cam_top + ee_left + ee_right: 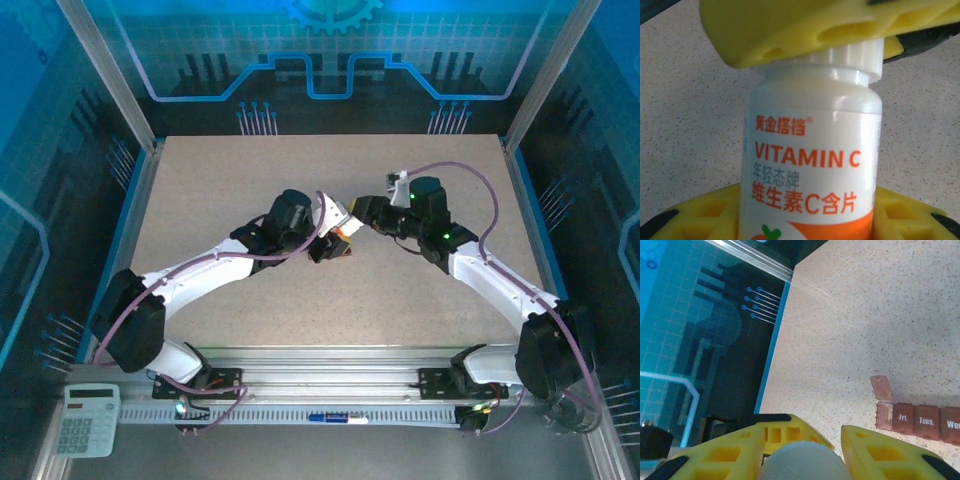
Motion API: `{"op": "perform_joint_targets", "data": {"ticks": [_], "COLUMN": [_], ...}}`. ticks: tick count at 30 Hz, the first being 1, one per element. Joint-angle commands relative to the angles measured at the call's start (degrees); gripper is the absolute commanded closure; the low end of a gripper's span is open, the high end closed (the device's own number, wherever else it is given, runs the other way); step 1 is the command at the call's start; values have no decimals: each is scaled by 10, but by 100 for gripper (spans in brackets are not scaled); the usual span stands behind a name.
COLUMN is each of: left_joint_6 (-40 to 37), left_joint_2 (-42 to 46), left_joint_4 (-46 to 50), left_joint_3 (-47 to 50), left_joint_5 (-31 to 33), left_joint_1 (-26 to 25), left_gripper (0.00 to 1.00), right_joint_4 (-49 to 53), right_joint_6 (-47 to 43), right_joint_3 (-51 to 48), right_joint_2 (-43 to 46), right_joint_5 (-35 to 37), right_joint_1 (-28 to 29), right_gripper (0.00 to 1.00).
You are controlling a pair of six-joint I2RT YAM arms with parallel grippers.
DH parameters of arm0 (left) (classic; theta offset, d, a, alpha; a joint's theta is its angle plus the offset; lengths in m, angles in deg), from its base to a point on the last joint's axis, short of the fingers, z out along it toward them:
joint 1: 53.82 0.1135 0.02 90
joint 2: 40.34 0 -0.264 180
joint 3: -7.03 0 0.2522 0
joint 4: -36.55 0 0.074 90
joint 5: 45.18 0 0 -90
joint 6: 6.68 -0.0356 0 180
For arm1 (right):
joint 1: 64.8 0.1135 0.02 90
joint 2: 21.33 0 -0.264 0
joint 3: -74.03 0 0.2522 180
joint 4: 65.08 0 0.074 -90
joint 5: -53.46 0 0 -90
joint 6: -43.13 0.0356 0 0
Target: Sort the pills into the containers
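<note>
A white Vitamin C bottle (pixel 810 150) with orange lettering stands between the yellow fingers of my left gripper (pixel 810 212), which is shut on its body. Its ribbed white cap (pixel 805 460) sits between the yellow fingers of my right gripper (pixel 804 442), which is not yet closed on it. A yellow right finger (pixel 805 25) covers the cap (pixel 850 55) from above. From above, both grippers (pixel 328 248) (pixel 354 222) meet mid-table at the bottle (pixel 345 233). The containers (pixel 920 419), a reddish-brown strip with day labels, lie on the table with one end lid (pixel 880 387) flipped open. The pills are out of view.
The speckled beige table (pixel 250 170) is fenced by aluminium posts and blue patterned walls (pixel 700 340). A calculator (pixel 87 420) and a pen (pixel 338 418) lie on the front rail, outside the work surface.
</note>
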Motion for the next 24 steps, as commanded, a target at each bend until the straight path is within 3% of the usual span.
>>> {"op": "perform_joint_targets", "data": {"ticks": [1, 5, 10, 12, 15, 18, 24], "left_joint_6": [23, 96, 144, 145, 133, 112, 64], "left_joint_2": [19, 35, 47, 48, 44, 38, 29], "left_joint_4": [-32, -62, -87, -82, -70, -49, -25], "left_joint_3": [-6, 4, 12, 11, 8, 0, -3], "left_joint_5": [-38, -137, -197, -198, -183, -158, -91], "left_joint_1": [9, 42, 61, 61, 60, 60, 52], "left_gripper": [100, 100, 100, 100, 100, 100, 100], "right_joint_4": [-70, -159, -234, -248, -256, -214, -59], "right_joint_6": [-77, -144, -118, -95, -57, -31, -1], "right_joint_3": [-37, -82, -105, -102, -90, -74, -46], "right_joint_2": [11, 21, 24, 21, 22, 39, 85], "right_joint_5": [-54, -102, -135, -137, -133, -110, 8], "right_joint_1": [-12, -21, -32, -32, -32, -36, -38], "right_gripper": [62, 60, 57, 55, 36, 25, 22]}}
